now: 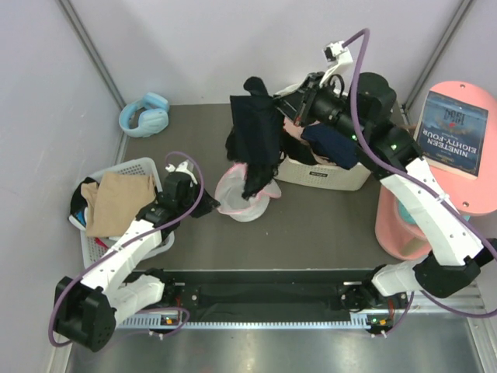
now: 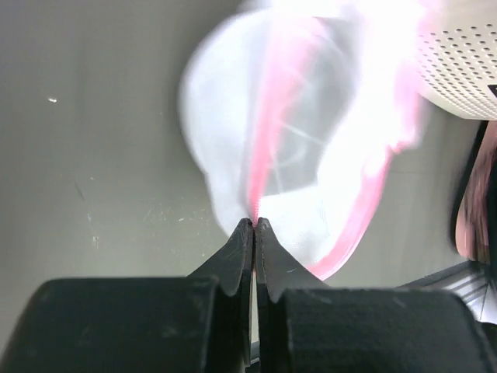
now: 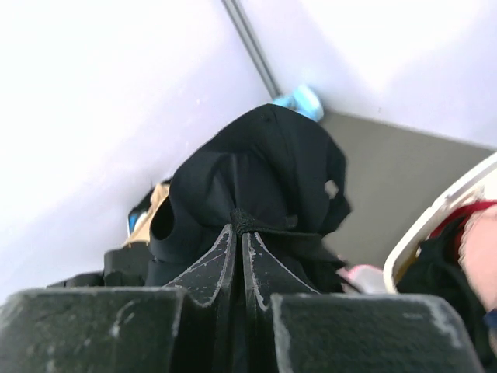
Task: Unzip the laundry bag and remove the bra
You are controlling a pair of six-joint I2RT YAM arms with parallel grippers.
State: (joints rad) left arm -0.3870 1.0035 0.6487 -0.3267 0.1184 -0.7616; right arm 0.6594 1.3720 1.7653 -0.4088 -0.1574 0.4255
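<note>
Two claws clamped tight: the left claw (image 2: pixel 254 223) pinches the pink trim of the laundry bag (image 1: pixel 242 203) on the tabletop (image 1: pixel 326 225), while the right claw (image 3: pixel 239 227) holds the bra (image 1: pixel 255 132) raised above it. Only the overhead view shows a book (image 1: pixel 453 134) titled "NINETEEN EIGHTY-FOUR".

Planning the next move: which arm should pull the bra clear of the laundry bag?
Right. The right fingers grip the bra, lifted over the laundry bag; left fingers pinch its pink trim.
</note>
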